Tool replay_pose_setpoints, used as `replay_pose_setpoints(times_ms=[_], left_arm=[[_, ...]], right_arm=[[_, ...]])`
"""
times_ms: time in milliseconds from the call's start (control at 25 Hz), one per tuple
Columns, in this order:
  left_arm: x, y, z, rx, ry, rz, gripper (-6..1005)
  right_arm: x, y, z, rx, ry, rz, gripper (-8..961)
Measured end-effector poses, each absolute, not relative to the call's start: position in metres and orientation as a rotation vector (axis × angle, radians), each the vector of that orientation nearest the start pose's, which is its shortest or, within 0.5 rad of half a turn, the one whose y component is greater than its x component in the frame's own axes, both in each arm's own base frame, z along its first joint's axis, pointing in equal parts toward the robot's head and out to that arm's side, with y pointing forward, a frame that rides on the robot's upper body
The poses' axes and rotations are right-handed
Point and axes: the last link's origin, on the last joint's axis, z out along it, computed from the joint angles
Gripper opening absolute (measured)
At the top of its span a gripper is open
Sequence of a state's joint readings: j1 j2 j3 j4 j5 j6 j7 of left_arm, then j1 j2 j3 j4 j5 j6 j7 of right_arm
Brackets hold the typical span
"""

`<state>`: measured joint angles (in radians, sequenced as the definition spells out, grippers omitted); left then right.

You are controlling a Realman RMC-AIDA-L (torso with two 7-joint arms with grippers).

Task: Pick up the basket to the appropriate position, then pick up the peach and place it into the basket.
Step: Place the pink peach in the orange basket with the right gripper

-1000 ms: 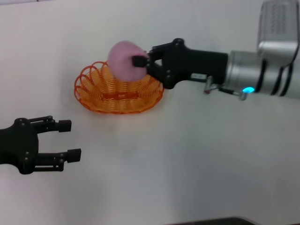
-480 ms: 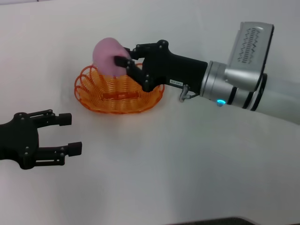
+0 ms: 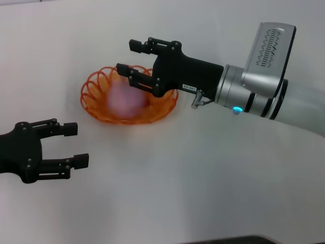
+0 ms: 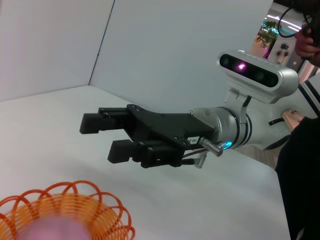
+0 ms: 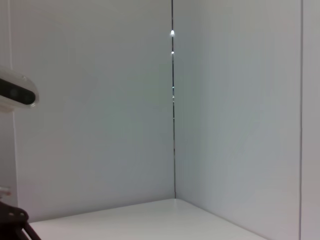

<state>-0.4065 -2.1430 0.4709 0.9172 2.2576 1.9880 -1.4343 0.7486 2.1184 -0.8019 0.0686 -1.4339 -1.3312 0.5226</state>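
Observation:
The orange wire basket [image 3: 94, 99] sits on the white table at the back left. The pink peach [image 3: 124, 99] lies inside it, blurred. My right gripper [image 3: 127, 57] hangs just above the basket's far right side, open and empty. My left gripper [image 3: 76, 145] is open and empty near the left edge, in front of the basket. In the left wrist view the basket [image 4: 95, 207] shows with the peach [image 4: 55, 231] in it and the right gripper [image 4: 102, 136] open above.
The white table [image 3: 203, 168] spreads wide in front and to the right of the basket. White walls meet in a corner [image 5: 173, 115] in the right wrist view.
My right gripper has opened and let go of the peach. The peach has dropped into the basket. The left arm has not moved.

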Motion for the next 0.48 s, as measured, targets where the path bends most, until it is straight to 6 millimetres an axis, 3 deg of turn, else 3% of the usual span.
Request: replay_pose_setpoints(times_ms=[320, 480], left_arm=[[-0.279, 0.253, 0.029, -2.907, -0.712, -0.714, 843], [-0.280, 0.253, 0.030, -2.904, -0.711, -0.714, 843]], right_arm=[[0.209, 0.327, -0.103, -2.475, 0.278, 0.990, 763], [0.211, 0.324, -0.086, -2.436, 0.284, 1.094, 877]])
